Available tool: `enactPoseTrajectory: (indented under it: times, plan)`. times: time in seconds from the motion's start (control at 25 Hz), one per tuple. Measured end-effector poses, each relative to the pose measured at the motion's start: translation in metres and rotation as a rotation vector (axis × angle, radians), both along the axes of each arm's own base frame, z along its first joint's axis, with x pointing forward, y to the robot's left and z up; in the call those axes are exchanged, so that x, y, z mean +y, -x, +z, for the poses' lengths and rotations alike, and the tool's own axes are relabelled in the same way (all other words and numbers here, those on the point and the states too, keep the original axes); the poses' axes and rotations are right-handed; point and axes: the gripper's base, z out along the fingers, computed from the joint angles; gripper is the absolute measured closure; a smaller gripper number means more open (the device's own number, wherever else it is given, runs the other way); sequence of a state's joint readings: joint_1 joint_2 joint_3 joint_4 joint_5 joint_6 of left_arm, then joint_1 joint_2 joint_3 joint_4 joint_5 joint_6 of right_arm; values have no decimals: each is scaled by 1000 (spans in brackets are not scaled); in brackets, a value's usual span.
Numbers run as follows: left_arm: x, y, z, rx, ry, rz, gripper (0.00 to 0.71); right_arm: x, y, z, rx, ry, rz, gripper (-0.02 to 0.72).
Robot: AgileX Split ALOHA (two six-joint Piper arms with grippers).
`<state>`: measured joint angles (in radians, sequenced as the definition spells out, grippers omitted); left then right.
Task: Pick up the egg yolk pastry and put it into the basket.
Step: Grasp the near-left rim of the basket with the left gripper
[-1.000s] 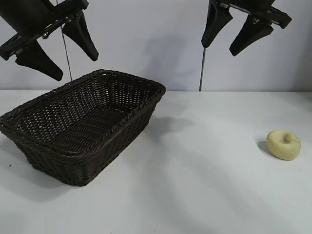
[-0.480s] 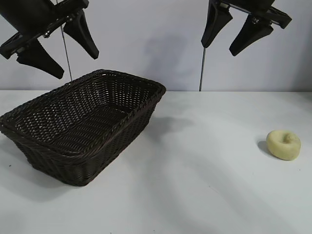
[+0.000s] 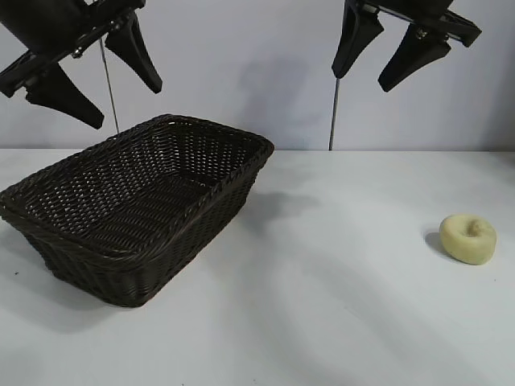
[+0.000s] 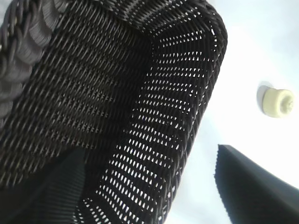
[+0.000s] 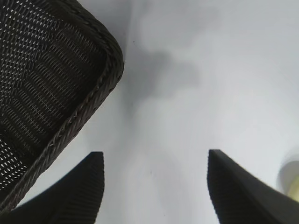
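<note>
Both jaws wide open, empty: left gripper [image 3: 92, 80] over basket [image 3: 173, 125]; right gripper [image 3: 366, 76] must descend toward 5 o'clock to egg yolk pastry [image 3: 467, 238]; pre-reach.

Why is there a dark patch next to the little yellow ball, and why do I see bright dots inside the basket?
In the exterior view the egg yolk pastry blocks the light, so a soft shadow falls on the table beside it, toward the basket. In the left wrist view the bright table shines through the gaps in the basket's weave, making the dots. In the right wrist view a blurry grey shadow lies on the table.
</note>
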<state>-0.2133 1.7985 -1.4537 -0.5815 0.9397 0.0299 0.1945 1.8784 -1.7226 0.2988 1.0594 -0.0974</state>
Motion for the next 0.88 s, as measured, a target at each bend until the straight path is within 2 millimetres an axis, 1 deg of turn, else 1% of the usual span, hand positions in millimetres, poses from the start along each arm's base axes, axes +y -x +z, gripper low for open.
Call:
enactPoseTrajectory:
  times: [0.16,0.32,0.56,0.76,0.88]
  plan:
    - [2,14,16,53,10,29,149,0,0,0,-4,-1,-1,239]
    - [4,25,20,108,-51,68,149,0,0,0,-4,-1,-1,239]
    - [0,50,9,195,-122,136,149,0,0,0,-4,-1,-1,239]
    - [8,63,-6,241,-165,241,149,0,0,0,-3,0,-1,239]
    - [12,71,-14,265,-156,325,149,0,0,0,-1,0,0,239]
